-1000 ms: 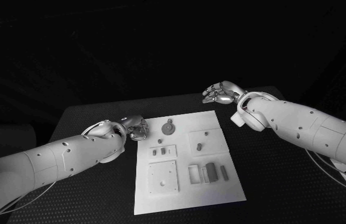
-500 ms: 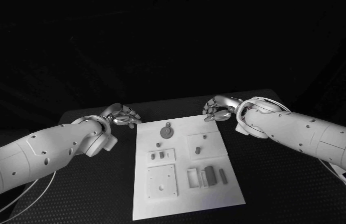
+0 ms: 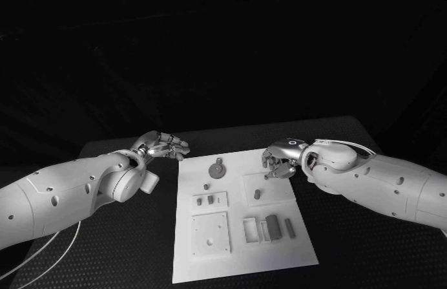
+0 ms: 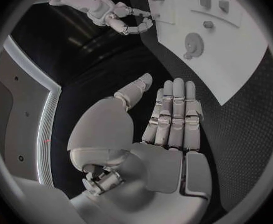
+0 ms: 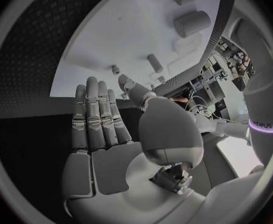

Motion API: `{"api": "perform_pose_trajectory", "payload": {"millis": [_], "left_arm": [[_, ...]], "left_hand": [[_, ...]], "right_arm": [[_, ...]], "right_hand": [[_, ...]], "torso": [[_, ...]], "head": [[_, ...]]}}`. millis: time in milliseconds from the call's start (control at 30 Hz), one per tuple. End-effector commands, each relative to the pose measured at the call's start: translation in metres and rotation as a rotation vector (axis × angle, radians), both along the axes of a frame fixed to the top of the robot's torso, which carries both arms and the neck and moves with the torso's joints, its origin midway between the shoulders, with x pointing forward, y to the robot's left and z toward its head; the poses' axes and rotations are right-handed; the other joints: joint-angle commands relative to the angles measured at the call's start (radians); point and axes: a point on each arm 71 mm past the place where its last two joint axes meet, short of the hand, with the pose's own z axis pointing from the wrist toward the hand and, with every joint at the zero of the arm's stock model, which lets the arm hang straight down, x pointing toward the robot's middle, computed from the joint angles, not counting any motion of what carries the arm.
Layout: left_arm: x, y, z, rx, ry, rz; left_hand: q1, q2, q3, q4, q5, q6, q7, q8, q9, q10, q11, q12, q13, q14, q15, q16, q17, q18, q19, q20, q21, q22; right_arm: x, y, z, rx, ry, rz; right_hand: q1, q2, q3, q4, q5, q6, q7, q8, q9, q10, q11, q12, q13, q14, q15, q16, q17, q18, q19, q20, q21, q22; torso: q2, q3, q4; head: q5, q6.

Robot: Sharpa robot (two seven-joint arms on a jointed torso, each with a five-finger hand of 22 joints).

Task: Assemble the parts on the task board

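Note:
The white task board lies in the middle of the black table, with small grey parts on it. A round disc part sits near its far edge, and a dark block stands toward its near right. My left hand hovers off the board's far left corner, fingers straight and holding nothing; the left wrist view shows this hand flat beside the board. My right hand is at the board's far right corner and holds nothing. The right wrist view shows its fingers stretched toward the board.
A square plate piece lies on the board's near left, and a short peg is on a raised square right of centre. Black table surface surrounds the board on all sides.
My left hand has drawn back from the board's left edge to beyond its far left corner. My right hand has come down and nearer, to the board's far right corner.

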Motion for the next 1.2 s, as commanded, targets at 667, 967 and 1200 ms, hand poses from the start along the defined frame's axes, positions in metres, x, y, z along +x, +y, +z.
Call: {"api": "perform_pose_trajectory", "payload": {"millis": [667, 967, 1200], "left_arm": [[0.003, -0.006, 0.005, -0.102, -0.012, 0.001], [0.005, -0.011, 0.008, -0.103, -0.016, -0.004], [0.006, -0.012, 0.009, -0.103, -0.017, -0.006]], "left_hand": [[-0.012, 0.009, -0.018, 0.0, -0.003, -0.011, 0.001, 0.004, 0.0, -0.012, 0.002, -0.001, -0.006, 0.007, 0.005, -0.02, 0.001, -0.006, -0.006, 0.006, 0.002, -0.017], [-0.013, 0.008, -0.02, 0.0, -0.003, -0.015, 0.002, 0.004, -0.001, -0.015, 0.004, -0.002, -0.008, 0.01, 0.005, -0.024, 0.003, -0.006, -0.005, 0.007, 0.002, -0.022], [-0.014, 0.009, -0.022, 0.001, -0.002, -0.017, 0.003, 0.003, -0.001, -0.017, 0.004, -0.002, -0.009, 0.012, 0.006, -0.027, 0.004, -0.005, -0.004, 0.007, 0.003, -0.024]], "right_arm": [[-0.008, 0.009, -0.018, -0.151, -0.027, 0.049], [-0.009, 0.016, -0.026, -0.158, -0.011, 0.064], [-0.01, 0.017, -0.032, -0.167, 0.002, 0.068]], "right_hand": [[0.002, -0.009, -0.011, 0.002, -0.005, 0.017, -0.001, -0.007, -0.007, 0.016, 0.007, -0.056, -0.007, 0.016, 0.001, -0.027, 0.025, 0.017, 0.015, 0.007, -0.022, -0.003], [0.008, 0.018, -0.007, 0.001, -0.005, 0.028, -0.006, -0.005, -0.008, 0.028, 0.005, -0.072, -0.006, 0.02, 0.0, -0.037, 0.037, 0.019, 0.018, 0.008, -0.028, -0.002], [0.011, 0.021, 0.081, 0.013, -0.005, 0.047, -0.01, -0.006, -0.012, 0.049, 0.004, -0.098, -0.003, 0.029, 0.0, -0.055, 0.055, 0.02, 0.029, 0.012, -0.037, 0.001]], "torso": [[0.005, -0.0082, 0.0038], [0.004, -0.0056, 0.0035], [0.004, -0.0046, 0.0039]], "head": [[0.009, -0.012], [0.015, -0.019], [0.02, -0.028]]}}
